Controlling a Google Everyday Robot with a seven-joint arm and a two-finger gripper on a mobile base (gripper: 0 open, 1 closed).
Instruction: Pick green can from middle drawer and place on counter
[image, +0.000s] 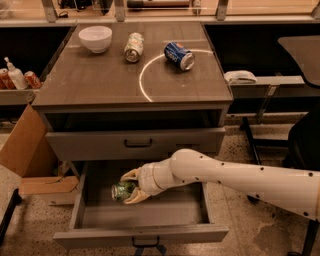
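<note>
The middle drawer (140, 234) is pulled open below the counter (100, 80). The green can (121, 191) is held on its side in the left part of the drawer. My gripper (130, 187) reaches in from the right on a white arm, with one pale finger above the can and one below it. The fingers are closed around the can's right end. The can is lifted off the drawer floor.
On the counter stand a white bowl (95, 38), a pale silvery-beige can (133, 46) and a blue can (179, 55) by the white arc. The upper drawer front (135, 144) is shut. A cardboard box (27, 155) stands at the left, a chair (300, 135) at the right.
</note>
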